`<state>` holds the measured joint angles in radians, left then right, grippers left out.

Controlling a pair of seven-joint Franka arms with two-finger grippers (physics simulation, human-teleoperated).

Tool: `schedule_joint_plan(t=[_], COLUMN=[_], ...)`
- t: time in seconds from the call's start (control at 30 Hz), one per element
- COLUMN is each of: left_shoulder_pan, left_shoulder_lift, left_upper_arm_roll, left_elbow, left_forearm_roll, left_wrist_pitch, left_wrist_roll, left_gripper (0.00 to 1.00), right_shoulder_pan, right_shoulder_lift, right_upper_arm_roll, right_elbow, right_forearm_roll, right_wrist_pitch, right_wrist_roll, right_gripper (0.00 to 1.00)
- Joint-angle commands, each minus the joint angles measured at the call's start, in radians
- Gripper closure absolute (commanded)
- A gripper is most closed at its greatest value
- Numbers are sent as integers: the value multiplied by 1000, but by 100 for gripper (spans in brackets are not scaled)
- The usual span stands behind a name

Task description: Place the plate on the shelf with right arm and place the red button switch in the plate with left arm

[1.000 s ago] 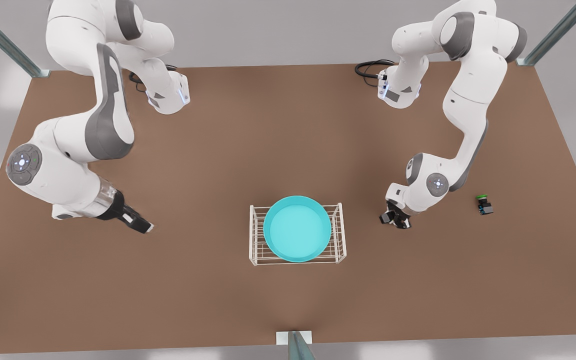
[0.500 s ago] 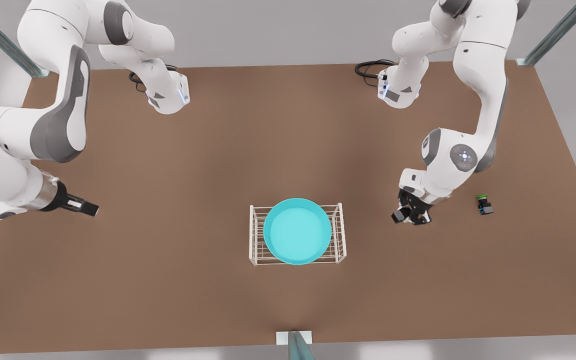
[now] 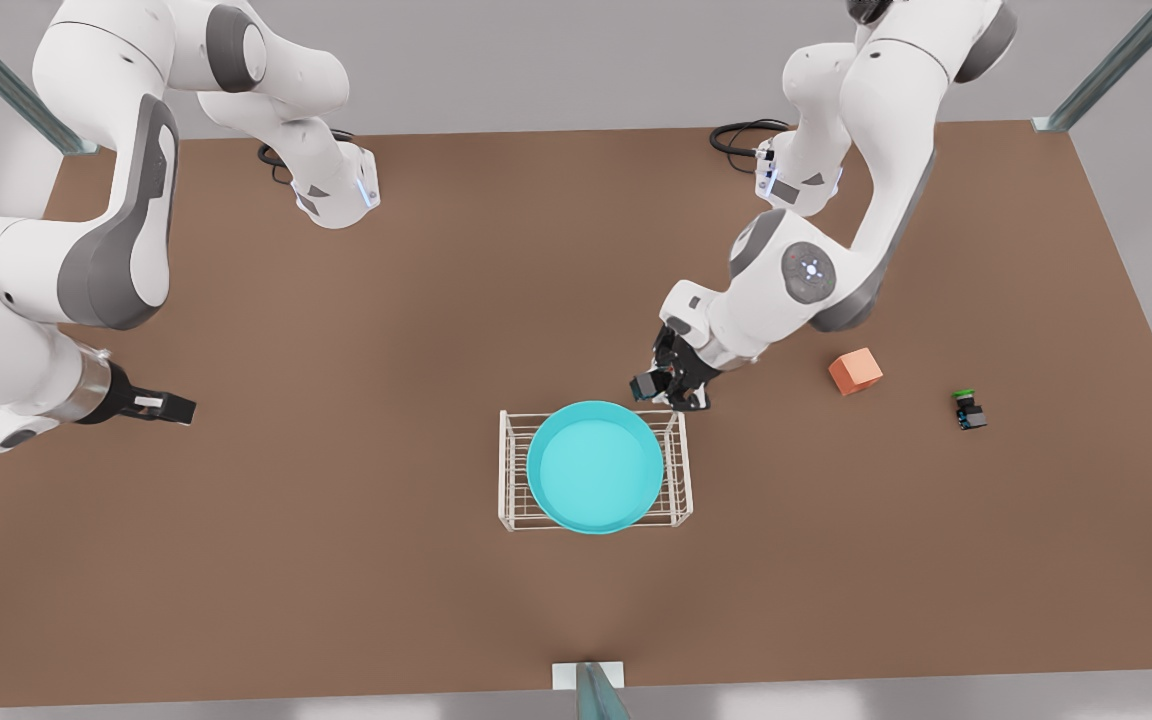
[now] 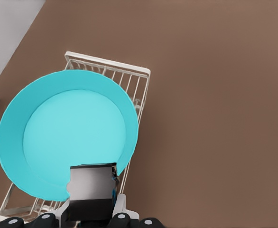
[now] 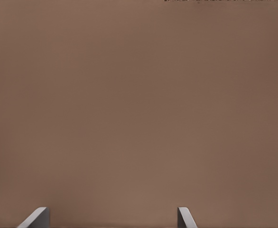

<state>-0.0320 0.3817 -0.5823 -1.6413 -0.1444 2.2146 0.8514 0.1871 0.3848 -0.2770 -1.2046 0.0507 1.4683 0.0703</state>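
Here the left claw (image 3: 663,385) clamps a dark block (image 4: 91,183), cap hidden, over the plate (image 4: 68,133) rim; right claw (image 3: 176,408) spread wide.

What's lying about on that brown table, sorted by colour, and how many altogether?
Turquoise: 1, the plate
White: 1, the shelf
Orange: 1, the cube
Green-capped: 1, a switch
Dark grey: 1, the block held by the left gripper at the shelf
Total: 5; the right gripper waits aside.

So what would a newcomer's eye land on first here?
The turquoise plate lying on the white wire shelf at the table's middle. Next, the left gripper by the shelf's far corner, at the front view's right, carrying a small dark block. The right gripper, open, waits far off at the front view's left.
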Motion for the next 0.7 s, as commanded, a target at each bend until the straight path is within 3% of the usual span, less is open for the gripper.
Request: schedule_joint_plan(t=[0.0, 0.07, 0.2, 0.4, 0.57, 0.6, 0.67], left_shoulder_pan=[-25, -146, -296, -373, -419, -419, -421], left_shoulder_lift=[35, 85, 172, 247, 261, 261, 261], left_upper_arm_roll=[12, 128, 255, 345, 368, 374, 374], left_elbow=[60, 136, 282, 408, 420, 420, 420], left_forearm_roll=[-21, -21, -18, -20, -21, -21, -21], left_wrist_pitch=[-43, -43, -43, -43, -41, -41, -41], left_wrist_roll=[-216, -236, -311, -356, -374, -373, -373], left_gripper=[79, 79, 79, 79, 79, 0, 0], right_shoulder_pan=[0, 0, 0, 0, -3, -3, -1], right_shoulder_lift=[-1, -1, 0, 5, 14, 20, 20], right_upper_arm_roll=[-1, 1, -1, -14, -8, -7, -4], right_elbow=[0, 0, 0, 0, 0, 0, 0], right_forearm_roll=[1, 1, 3, 5, 3, 1, 1], right_wrist_pitch=[9, 10, 17, 17, 60, 67, 67], right_wrist_roll=[-139, -139, -139, -141, -153, -153, -142], right_gripper=[0, 0, 0, 0, 0, 0, 0])
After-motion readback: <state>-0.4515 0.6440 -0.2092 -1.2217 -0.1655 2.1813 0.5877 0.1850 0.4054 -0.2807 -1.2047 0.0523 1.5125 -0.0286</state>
